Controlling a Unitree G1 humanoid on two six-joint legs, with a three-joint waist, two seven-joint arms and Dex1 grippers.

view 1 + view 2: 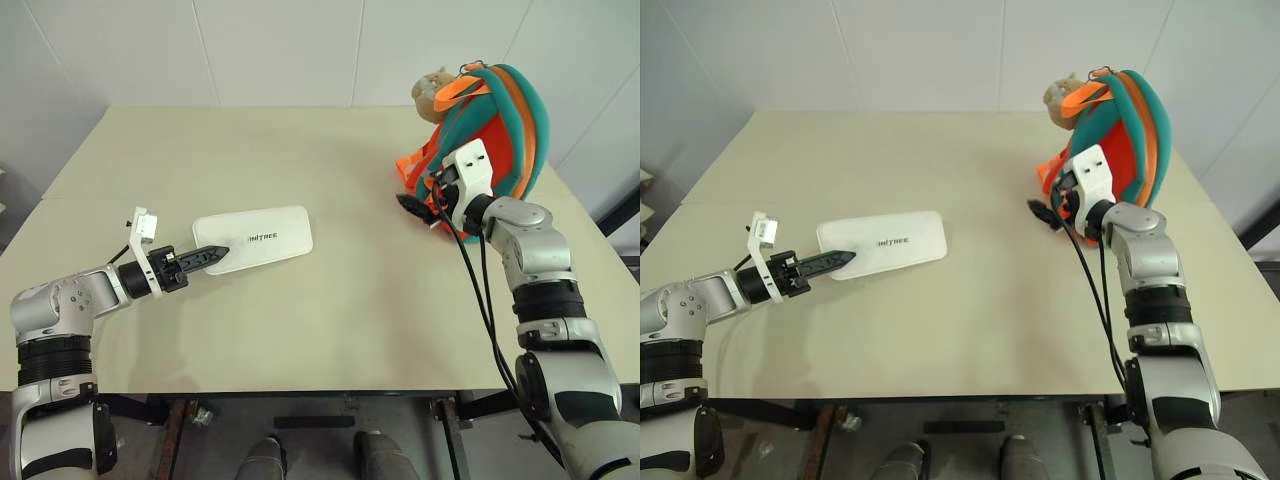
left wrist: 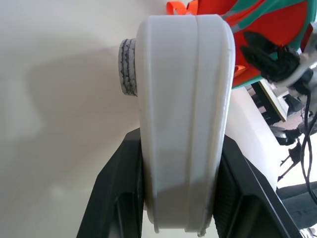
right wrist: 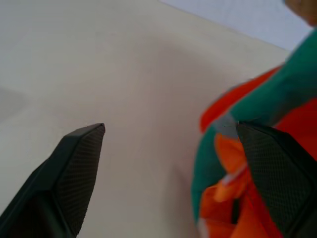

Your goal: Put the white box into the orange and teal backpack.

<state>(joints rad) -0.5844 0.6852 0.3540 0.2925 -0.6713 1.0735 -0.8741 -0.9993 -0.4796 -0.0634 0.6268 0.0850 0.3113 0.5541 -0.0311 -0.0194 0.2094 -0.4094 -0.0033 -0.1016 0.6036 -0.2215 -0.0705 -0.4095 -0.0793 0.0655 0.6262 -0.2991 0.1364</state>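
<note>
The flat, long rectangular white plastic box (image 1: 253,238) with rounded corners and small dark lettering on its top is positioned at about 9 o'clock from the centre of the pale beige worktop (image 1: 330,310). Whether it rests on the surface or is raised off it cannot be told.

The left gripper (image 1: 212,257) reaches in from 8 o'clock and is pinching the near-left end of the white box. In the left wrist view, its 2 black fingers (image 2: 116,198) press against opposite faces of the box, which stands edge-on between them. A small grey round pad (image 2: 128,67) projects from one face of the box.

The small orange backpack with teal padded edging and straps (image 1: 495,130) stands at 2 o'clock, near the far-right edge of the worktop. A tan plush animal (image 1: 432,92) is attached at its upper side. Orange webbing hangs at its lower front.

The right gripper (image 1: 415,207) is positioned just beside the lower front of the backpack. Its 2 black fingers (image 3: 74,168) are spread wide. In the right wrist view, 1 finger is over bare worktop and the other is against the orange and teal fabric; contact cannot be confirmed.

The white box and the backpack are well apart.
</note>
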